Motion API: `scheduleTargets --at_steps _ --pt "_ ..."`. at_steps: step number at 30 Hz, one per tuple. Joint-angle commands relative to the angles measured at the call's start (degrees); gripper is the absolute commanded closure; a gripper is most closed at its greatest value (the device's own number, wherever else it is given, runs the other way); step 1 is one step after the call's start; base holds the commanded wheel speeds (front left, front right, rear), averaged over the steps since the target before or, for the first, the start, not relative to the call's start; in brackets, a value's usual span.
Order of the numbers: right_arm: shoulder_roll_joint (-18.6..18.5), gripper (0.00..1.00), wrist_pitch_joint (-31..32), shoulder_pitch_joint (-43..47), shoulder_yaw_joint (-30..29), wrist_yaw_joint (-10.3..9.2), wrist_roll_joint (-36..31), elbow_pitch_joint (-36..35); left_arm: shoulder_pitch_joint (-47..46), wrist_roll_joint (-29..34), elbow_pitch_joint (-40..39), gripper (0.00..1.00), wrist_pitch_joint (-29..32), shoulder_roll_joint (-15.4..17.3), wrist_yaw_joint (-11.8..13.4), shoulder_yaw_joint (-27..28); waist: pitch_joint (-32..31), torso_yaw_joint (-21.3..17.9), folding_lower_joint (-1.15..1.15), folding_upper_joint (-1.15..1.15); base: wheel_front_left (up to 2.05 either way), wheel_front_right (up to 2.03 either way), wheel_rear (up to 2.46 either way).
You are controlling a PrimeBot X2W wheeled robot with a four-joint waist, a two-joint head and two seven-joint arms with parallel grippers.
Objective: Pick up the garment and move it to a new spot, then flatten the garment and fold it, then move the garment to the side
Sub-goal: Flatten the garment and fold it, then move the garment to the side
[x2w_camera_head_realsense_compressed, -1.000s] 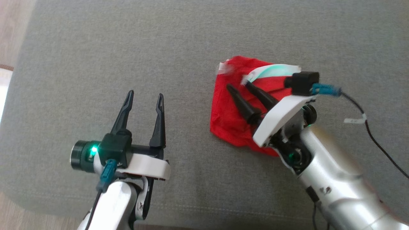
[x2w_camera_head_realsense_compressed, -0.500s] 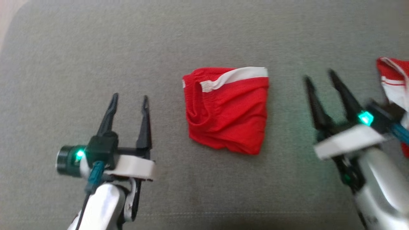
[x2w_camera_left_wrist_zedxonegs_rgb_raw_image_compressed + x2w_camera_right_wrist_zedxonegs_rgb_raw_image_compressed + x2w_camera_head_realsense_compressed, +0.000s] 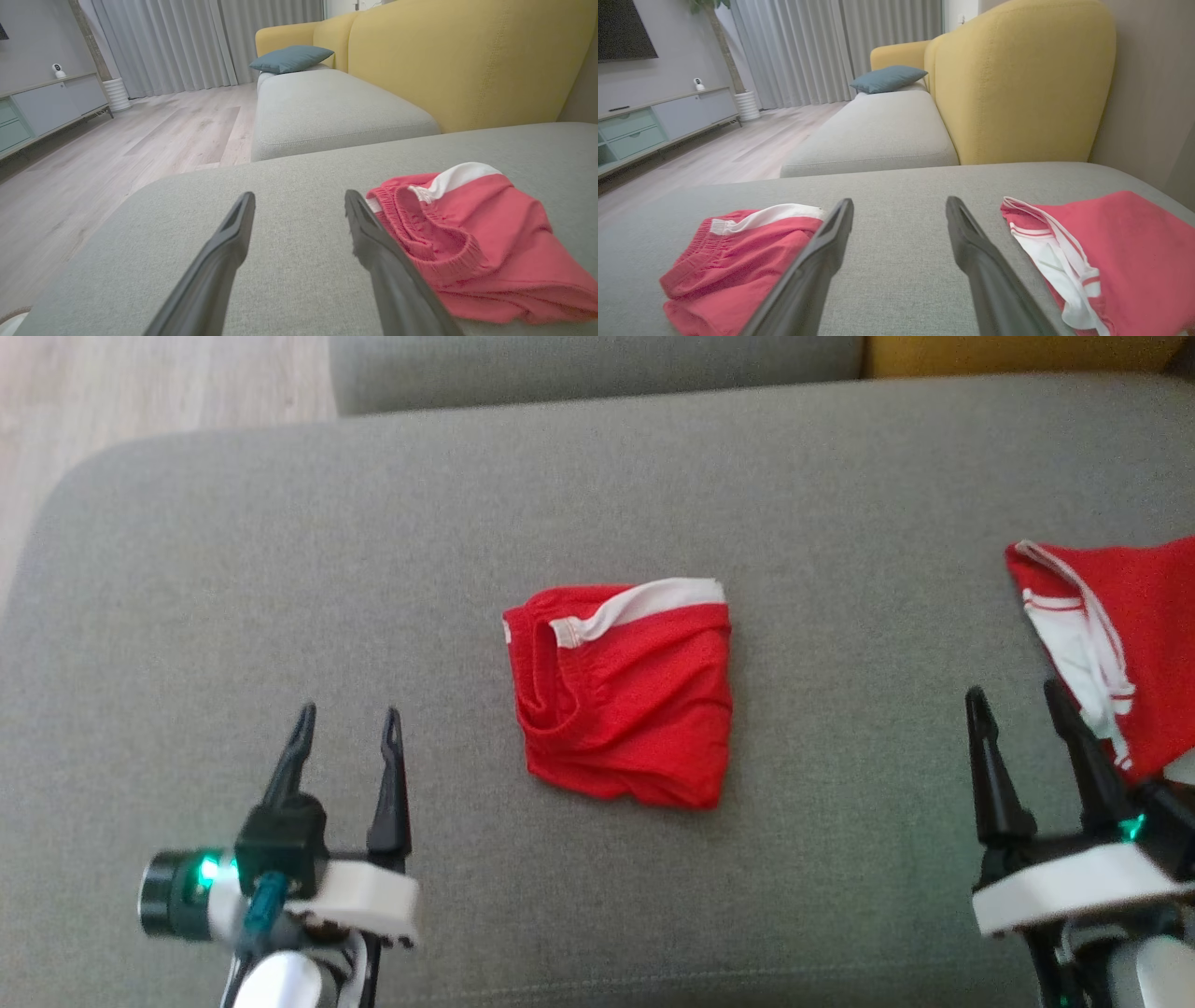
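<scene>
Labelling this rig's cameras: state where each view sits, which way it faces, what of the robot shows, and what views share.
Head view: on the head, looking down on the grey cushion; folded red garment centre, left jaws lower left, right jaws lower right.
Left wrist view: low over the cushion, looking along its open jaws towards the yellow sofa back.
Right wrist view: likewise low, along its open jaws; second red garment at right.
Shared: both wrist views show the folded red garment and blue pillow.

Red garment [image 3: 476, 242] beside spread jaws
</scene>
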Motion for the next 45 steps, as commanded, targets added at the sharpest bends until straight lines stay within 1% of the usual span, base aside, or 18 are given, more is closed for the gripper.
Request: scheduleTargets --at_steps 1,7,17,36,41,45 --pt "-0.27 0.0 0.51 -0.08 0.64 -0.04 -0.63 -2.75 -1.11 -0.37 -2.01 0.0 0.08 1.44 0.57 2.2 -1.81 -0.02 0.0 0.0 0.0 0.0 0.0" --pt "1.31 0.0 3.46 4.27 0.15 -0.04 -2.15 -6.3 1.88 -0.88 -2.35 0.0 0.74 2.13 1.01 1.89 -4.67 0.03 0.0 0.0 0.0 0.0 0.0" --pt "2.19 0.0 5.41 6.8 0.17 -0.04 -2.82 -8.87 3.76 -1.47 -2.64 0.0 1.04 2.61 1.78 1.97 -6.66 0.19 0.0 0.0 0.0 0.0 0.0" --pt "2.37 0.0 6.15 7.09 -0.46 -0.04 -2.91 -9.29 3.09 -2.25 -2.46 0.0 0.28 2.55 1.71 1.76 -6.82 1.12 0.0 0.0 0.0 0.0 0.0" --pt "2.22 0.0 7.01 6.4 -0.46 -0.04 -2.66 -8.43 1.77 -1.93 -2.55 0.0 -0.13 2.56 1.31 1.38 -5.87 2.44 0.0 0.0 0.0 0.0 0.0" --pt "1.56 0.0 8.17 4.05 0.36 -0.04 -1.36 -5.08 -0.57 -1.23 -3.05 0.0 -0.85 2.1 0.78 0.81 -3.43 4.79 0.0 0.0 0.0 0.0 0.0"
